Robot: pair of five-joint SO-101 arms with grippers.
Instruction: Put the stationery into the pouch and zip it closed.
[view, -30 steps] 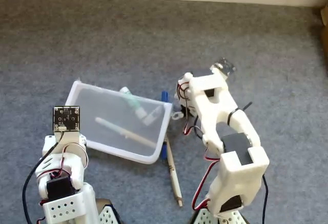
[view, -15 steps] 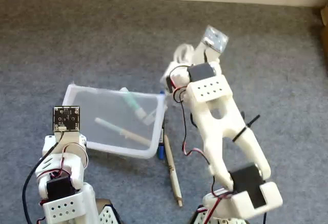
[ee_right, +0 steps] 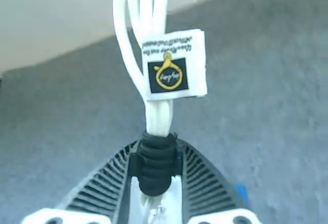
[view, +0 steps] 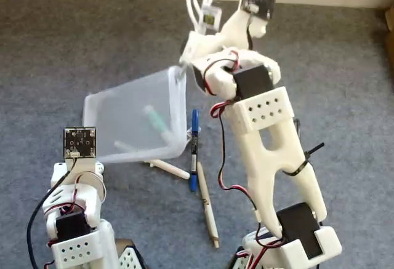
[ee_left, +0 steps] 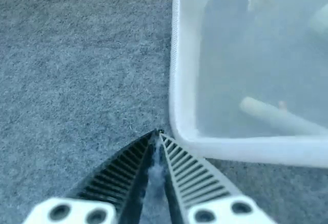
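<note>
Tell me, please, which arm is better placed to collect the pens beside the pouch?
Probably the left. The right gripper is shut on the cord loop, holding one end of the pouch up. The left gripper is shut and empty beside the pouch, free for the blue pen and beige pen.

Translucent pouch [view: 132, 121] tilted, one end raised — pens [view: 207, 207] beside it.

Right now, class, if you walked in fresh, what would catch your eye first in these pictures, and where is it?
The right tool clamps the white cord loop, holding the translucent pouch tilted up at one end. A blue pen and a white pen lie outside it on the grey mat.
</note>
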